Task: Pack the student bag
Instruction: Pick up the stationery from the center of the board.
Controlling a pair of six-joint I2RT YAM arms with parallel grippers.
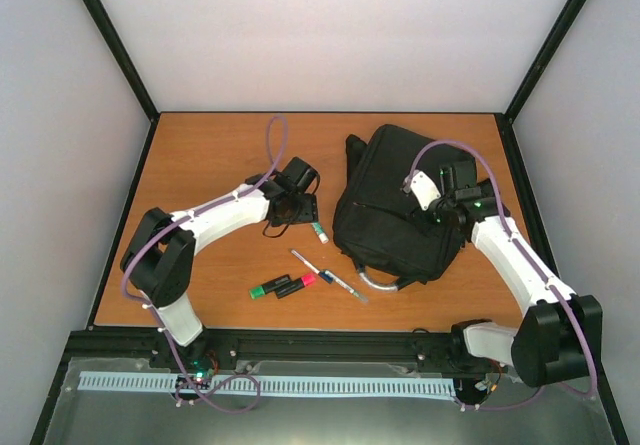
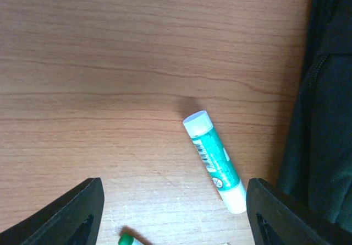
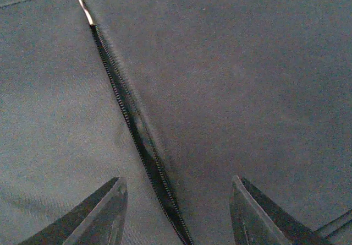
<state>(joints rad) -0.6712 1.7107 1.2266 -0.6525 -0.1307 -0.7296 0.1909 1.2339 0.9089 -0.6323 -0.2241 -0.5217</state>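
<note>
Student bag (image 1: 395, 205) lies flat on the right half of the wooden counter (image 1: 210, 155), with its grey loop handle (image 1: 380, 283) toward the near edge. Right hand (image 3: 179, 212) is poised over the bag's black fabric, released and grasping nothing; a zip line (image 3: 132, 129) runs between its fingers up to a metal pull (image 3: 83, 5). Left hand (image 2: 175, 220) is also released and empty, over bare counter just left of the bag, with a green-and-white glue stick (image 2: 214, 162) lying between its fingers, apart from both. Nearer the arm bases lie a green marker (image 1: 267, 287), a pink marker (image 1: 300, 283) and two pens (image 1: 330, 275).
</note>
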